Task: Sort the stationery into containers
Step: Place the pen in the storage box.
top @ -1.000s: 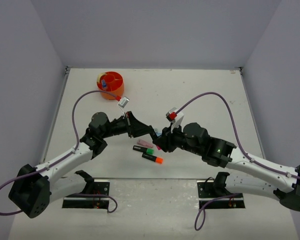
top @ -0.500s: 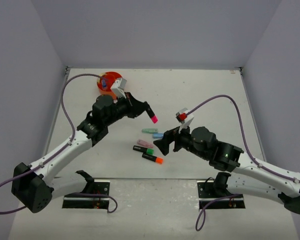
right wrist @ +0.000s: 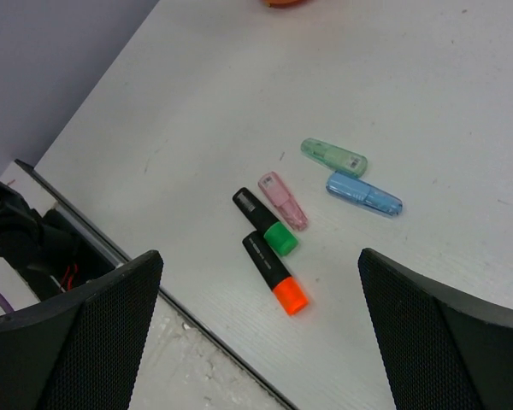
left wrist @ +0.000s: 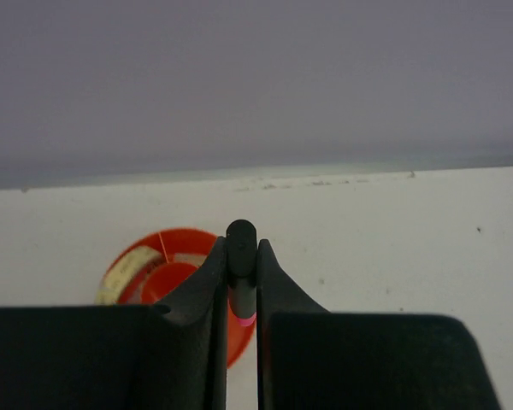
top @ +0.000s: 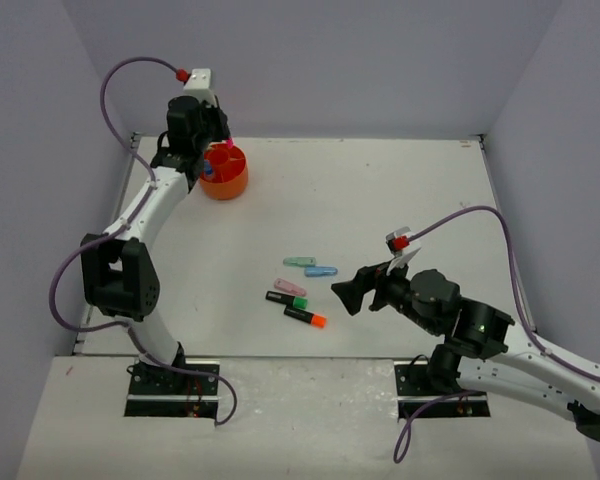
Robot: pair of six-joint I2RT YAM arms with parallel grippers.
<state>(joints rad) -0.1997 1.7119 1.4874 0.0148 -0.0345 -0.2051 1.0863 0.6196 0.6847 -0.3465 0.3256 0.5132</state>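
Observation:
My left gripper (top: 218, 150) is shut on a black highlighter with a pink end (top: 227, 143), hanging over the round orange organiser (top: 232, 186) at the back left. In the left wrist view the highlighter (left wrist: 241, 256) stands between the fingers of my left gripper (left wrist: 241, 245), with the organiser (left wrist: 185, 236) below. A blue-capped bottle (top: 209, 170) stands inside. My right gripper (top: 344, 292) is open above the table, right of the loose pieces. Left of my right gripper (right wrist: 260, 258) lie the green highlighter (right wrist: 265, 220), orange highlighter (right wrist: 274, 272), and pink (right wrist: 282, 200), mint (right wrist: 333, 156) and blue pieces (right wrist: 364, 195).
The loose pieces lie together in the middle front of the table (top: 400, 190). Grey walls close the back and both sides. A metal rail (right wrist: 111, 248) runs along the near edge by the left arm's base (top: 170, 385). Purple cables loop over both arms.
The two grippers were together over the middle. My right gripper opened and drew back to the near right. My left arm swung to the back left with the pink highlighter.

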